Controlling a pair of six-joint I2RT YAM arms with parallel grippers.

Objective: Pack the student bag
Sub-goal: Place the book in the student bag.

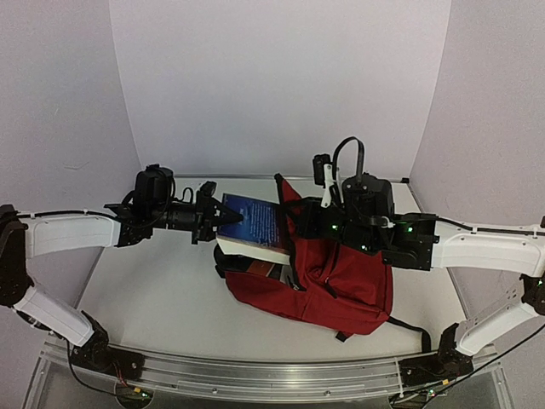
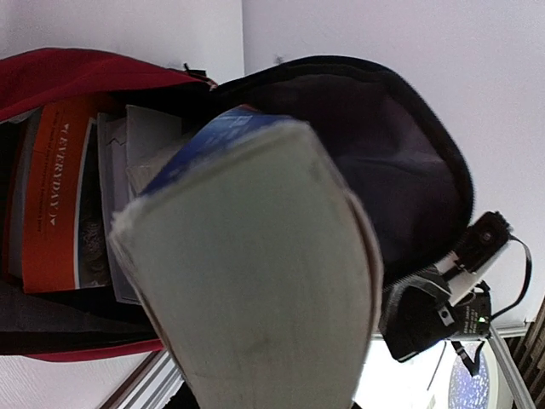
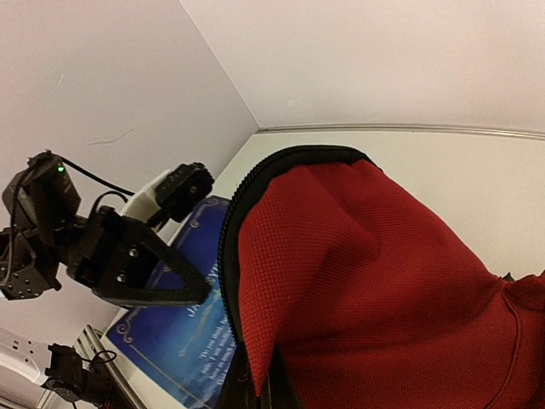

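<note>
The dark red student bag (image 1: 345,277) lies on the table with its mouth facing left. My right gripper (image 1: 319,213) is shut on the bag's upper flap (image 3: 366,273) and holds the mouth open; its fingers are hidden by the fabric. My left gripper (image 1: 223,219) is shut on a thick blue book (image 1: 253,223), held at the mouth with its far end just inside. In the left wrist view the book's page edge (image 2: 255,281) fills the middle and hides my fingers. The blue cover (image 3: 174,341) also shows in the right wrist view.
Inside the bag I see an orange "EVERYDAY" book (image 2: 53,204), white papers (image 2: 140,145) and grey lining (image 2: 400,162). A black strap (image 1: 409,324) trails at the bag's near right. White walls enclose the table (image 1: 162,290) at the back and sides.
</note>
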